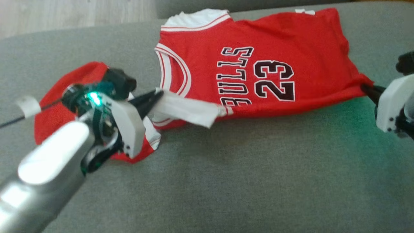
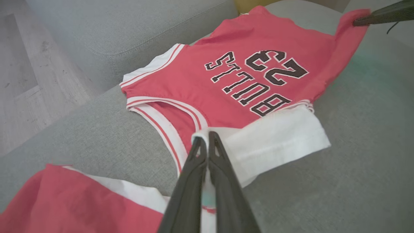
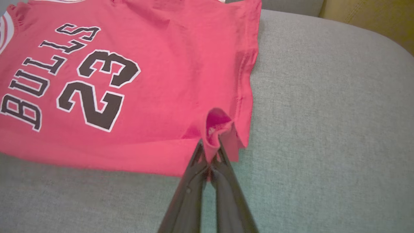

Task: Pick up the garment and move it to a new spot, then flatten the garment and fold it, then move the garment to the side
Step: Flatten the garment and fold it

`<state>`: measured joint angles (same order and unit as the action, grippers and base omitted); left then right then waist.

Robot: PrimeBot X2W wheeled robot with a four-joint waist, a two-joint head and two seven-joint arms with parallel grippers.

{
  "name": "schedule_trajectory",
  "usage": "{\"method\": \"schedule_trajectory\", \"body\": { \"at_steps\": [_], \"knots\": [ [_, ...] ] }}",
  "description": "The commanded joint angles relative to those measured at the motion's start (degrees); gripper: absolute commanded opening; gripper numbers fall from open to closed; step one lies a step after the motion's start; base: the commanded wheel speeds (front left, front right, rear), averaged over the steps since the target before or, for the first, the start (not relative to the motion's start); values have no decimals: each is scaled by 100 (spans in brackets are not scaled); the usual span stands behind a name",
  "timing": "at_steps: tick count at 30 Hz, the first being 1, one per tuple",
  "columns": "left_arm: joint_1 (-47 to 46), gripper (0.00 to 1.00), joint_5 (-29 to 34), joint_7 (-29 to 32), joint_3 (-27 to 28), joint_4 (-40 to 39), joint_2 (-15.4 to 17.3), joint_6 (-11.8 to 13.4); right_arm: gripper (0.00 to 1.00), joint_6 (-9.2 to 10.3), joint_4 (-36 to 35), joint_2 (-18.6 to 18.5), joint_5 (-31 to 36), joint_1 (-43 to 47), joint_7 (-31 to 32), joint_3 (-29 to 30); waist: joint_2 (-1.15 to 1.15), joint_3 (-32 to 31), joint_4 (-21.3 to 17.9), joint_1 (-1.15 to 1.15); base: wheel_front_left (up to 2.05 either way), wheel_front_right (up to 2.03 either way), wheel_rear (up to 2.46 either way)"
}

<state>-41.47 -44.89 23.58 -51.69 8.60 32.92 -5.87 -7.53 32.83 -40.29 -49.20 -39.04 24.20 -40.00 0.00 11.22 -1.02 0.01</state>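
The garment [image 1: 207, 42] is a red sleeveless jersey with black "BULLS 23" lettering, spread on a grey cushion [image 1: 258, 178]. My left gripper [image 1: 158, 94] is shut on a white flap [image 1: 187, 110] at the jersey's shoulder end. The left wrist view shows its tips [image 2: 205, 136] pinching that white flap [image 2: 278, 136] at its edge, beside the garment [image 2: 200, 87]. My right gripper [image 1: 368, 89] is shut on the bunched corner of the hem. In the right wrist view that gripper [image 3: 212, 145] has a tuft of the garment [image 3: 168, 97] pinched in it.
A second red and white cloth [image 1: 55, 116] lies under my left wrist, also low in the left wrist view [image 2: 64, 200]. Wooden floor [image 1: 64, 13] lies beyond the cushion's far left edge. A grey backrest [image 2: 129, 26] rises behind. A yellow surface [image 3: 372, 19] borders the cushion's far corner.
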Motion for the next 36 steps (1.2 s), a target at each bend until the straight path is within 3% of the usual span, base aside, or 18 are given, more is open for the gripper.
{"method": "schedule_trajectory", "body": {
  "at_steps": [1,14,15,16,17,20,25,26,27,30,36],
  "knots": [
    [-451,0,75,-34,309,-1,117,-27,0,4,-18,-75,78,-135,-29,73,0,136,-66,-1,0,0,0],
    [-1721,0,671,-501,85,1836,-539,-98,0,4,733,653,497,-917,-417,233,0,734,-366,-1,0,0,0],
    [-1784,45,713,-618,94,1925,-591,-89,0,4,813,681,537,-976,-504,265,0,767,-384,-1,0,0,0],
    [-1847,100,762,-769,117,2019,-654,-53,84,4,886,696,631,-1048,-673,298,0,795,-396,-1,0,0,0],
    [-1905,100,817,-950,143,2116,-725,-8,100,4,1003,747,640,-1088,-773,364,0,811,-404,-1,0,0,0],
    [-2071,100,1001,-1696,301,2402,-926,266,100,4,1182,867,709,-1239,-1400,586,0,850,-422,-1,0,0,0],
    [-2077,100,1081,-3231,724,2755,-1289,816,100,4,1384,1092,889,-1277,-3078,1179,0,739,-395,-1,0,0,0],
    [-2077,100,1081,-3231,724,2755,-1289,816,100,4,1384,1092,889,-1277,-3078,1179,0,739,-395,-1,0,0,0],
    [-1962,100,1049,-3646,889,2793,-1422,980,100,4,1367,1193,999,-1160,-3655,1401,0,642,-377,-1,0,0,0],
    [-1625,100,1063,-3836,1127,2620,-1582,1184,100,4,1133,1356,1212,-841,-3900,1879,0,486,-365,-1,0,0,0],
    [-362,100,1530,-3856,1871,1472,-1862,1611,100,4,-448,1981,2373,515,-3917,3519,0,180,-350,-1,0,0,0]
  ]
}}
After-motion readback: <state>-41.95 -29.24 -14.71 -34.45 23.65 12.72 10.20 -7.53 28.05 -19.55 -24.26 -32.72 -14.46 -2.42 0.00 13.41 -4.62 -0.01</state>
